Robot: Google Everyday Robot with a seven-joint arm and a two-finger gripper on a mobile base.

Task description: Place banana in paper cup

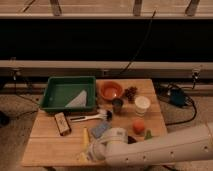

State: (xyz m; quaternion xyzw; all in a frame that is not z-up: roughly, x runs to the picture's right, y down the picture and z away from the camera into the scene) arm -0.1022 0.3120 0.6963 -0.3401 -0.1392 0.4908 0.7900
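The banana [85, 137] is slim and pale yellow and lies on the wooden table [50, 145], left of a blue sponge. The white paper cup [142, 105] stands upright at the right side of the table, next to the smaller dark cup [117, 105]. My white arm [150, 149] reaches in from the lower right along the table's front edge. My gripper [84, 156] is at the arm's left end, just in front of the near end of the banana and far from the paper cup. The arm hides part of the table's front.
A green tray [55, 97] with a white cloth sits at the back left. An orange bowl [111, 90], a dark cluster [131, 92], an orange fruit [138, 126], a green item [148, 134], a brush [92, 116], the blue sponge [100, 129] and a brown box [62, 123] are spread over the table.
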